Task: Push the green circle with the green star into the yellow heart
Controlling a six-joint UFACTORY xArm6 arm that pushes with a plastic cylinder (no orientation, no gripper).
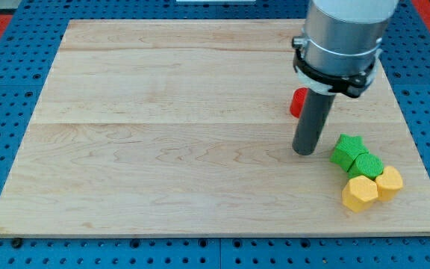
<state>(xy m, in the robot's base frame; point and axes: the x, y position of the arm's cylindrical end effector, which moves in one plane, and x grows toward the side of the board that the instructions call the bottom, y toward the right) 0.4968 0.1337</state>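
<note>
With no fingers to report, the rod's tip stands just left of the green star, which touches the green circle beside the yellow heart; the push looks nearly complete.

You have a pale wooden worktop of joined planks, set on a blue pegboard. Everything on it sits toward the view's right. A red block, partly hidden behind the rod, lies alone near the middle right. Lower right, four blocks huddle touching: the green star, the green circle just below-right of it, then a yellow heart and another yellow block beside it. My tip rests just left of the star.
</note>
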